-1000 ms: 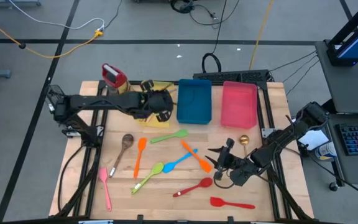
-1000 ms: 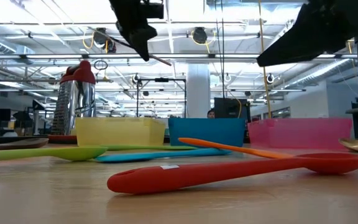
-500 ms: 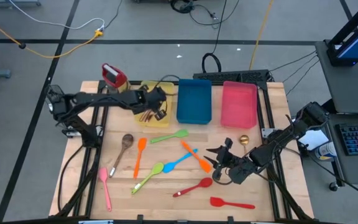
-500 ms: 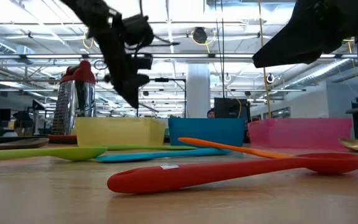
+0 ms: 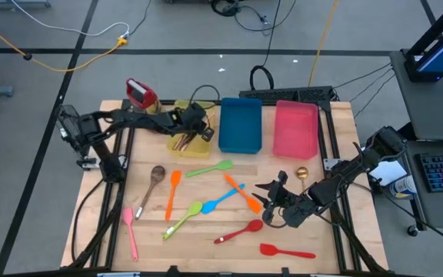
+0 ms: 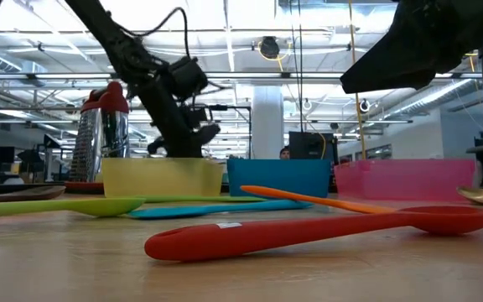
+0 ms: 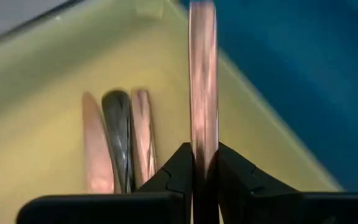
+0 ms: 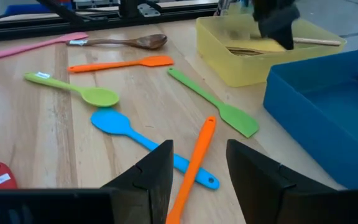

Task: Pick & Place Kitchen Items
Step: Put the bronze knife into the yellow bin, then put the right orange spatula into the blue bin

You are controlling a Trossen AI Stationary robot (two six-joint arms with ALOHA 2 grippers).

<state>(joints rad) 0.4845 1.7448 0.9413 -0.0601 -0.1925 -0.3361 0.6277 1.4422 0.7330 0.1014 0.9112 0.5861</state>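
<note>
My left gripper (image 5: 198,127) is over the yellow tray (image 5: 177,108) at the far side and is shut on a thin copper-coloured metal utensil (image 7: 202,74). Three slim utensils, two copper and one dark, (image 7: 117,146) lie flat on the tray's floor. My right gripper (image 5: 271,201) is open and empty above the table's right middle, next to an orange spatula (image 5: 244,194), which lies below its fingers in the right wrist view (image 8: 194,158). Plastic spoons and spatulas lie flat on the table. My left gripper pinches the copper utensil's handle (image 7: 204,155) between its two fingers. The arm comes from the table's left, slanting down. The utensil runs on ahead past the fingertips, lifted clear, with its free end (image 7: 202,12) over the tray's rim toward the blue tray.
A blue tray (image 5: 240,125) and a pink tray (image 5: 294,129) stand right of the yellow one. A red-handled metal grater stands at the far left. A green spatula (image 5: 210,168), a blue spoon (image 5: 218,201), a red spoon (image 5: 241,231), a wooden spoon (image 5: 154,181) and a gold spoon (image 5: 301,173) lie about.
My left gripper has gone down from high above the table to just over the yellow tray, still shut on the copper utensil, which has come down with it. My right gripper has kept still.
</note>
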